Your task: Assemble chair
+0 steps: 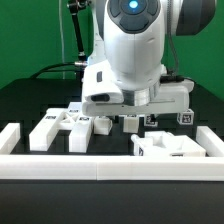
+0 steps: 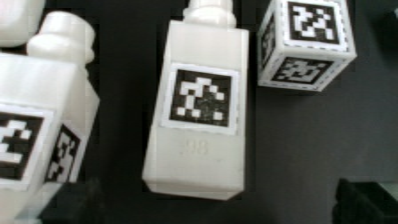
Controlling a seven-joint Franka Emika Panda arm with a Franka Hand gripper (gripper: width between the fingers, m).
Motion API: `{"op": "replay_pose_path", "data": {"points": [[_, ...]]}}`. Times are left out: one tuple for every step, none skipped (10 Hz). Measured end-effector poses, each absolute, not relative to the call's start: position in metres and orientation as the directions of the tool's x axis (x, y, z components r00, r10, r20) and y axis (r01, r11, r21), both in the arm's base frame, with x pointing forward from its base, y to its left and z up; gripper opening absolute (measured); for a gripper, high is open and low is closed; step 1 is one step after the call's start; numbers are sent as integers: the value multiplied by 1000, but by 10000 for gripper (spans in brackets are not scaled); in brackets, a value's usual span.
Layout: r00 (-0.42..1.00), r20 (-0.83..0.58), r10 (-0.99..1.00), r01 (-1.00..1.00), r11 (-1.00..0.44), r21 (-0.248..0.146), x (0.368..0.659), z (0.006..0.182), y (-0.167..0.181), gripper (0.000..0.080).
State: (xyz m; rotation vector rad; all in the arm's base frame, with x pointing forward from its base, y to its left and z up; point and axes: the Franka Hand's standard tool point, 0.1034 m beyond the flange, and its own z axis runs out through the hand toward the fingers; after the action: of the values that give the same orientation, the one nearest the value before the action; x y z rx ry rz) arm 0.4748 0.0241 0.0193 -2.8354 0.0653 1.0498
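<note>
1. Hovering low over the black desk, hung the pincer spread wide, pinching nothing.
2. Found the chair's parts lying loose on the desk: a tagged bar flat right under the wrist, tag facing up, between the two dark fingertips but untouched by them.
3. Saw a second bar just beside it, and a small cube near its narrow end, apart from it.
4. Noted, in the exterior view, a cluster of parts at the left and a larger piece at the right, both behind the white border rail.
5. Judged the wide spread as meant to straddle the bar's long sides for a grasp.
6. Judged the assembly barely begun, with no joined structure plain to see.
</note>
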Motion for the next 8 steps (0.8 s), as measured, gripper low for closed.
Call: {"op": "replay_pose_path", "data": {"points": [[756,-654,1,-80,-992,-94,473,18,25,649],[752,-659,0,-81,-992,-93,470,16,24,649],[747,-665,-1,-83,-992,-92,465,13,24,649],[743,-670,-2,-84,-992,-91,461,11,24,649],[744,-669,-3,-84,-992,-89,458,8,23,649],[740,-672,-3,-85,-992,-89,454,6,23,649],[739,-674,-3,-85,-992,-89,453,5,24,649],[739,-674,-2,-84,-992,-89,453,5,24,617]]}}
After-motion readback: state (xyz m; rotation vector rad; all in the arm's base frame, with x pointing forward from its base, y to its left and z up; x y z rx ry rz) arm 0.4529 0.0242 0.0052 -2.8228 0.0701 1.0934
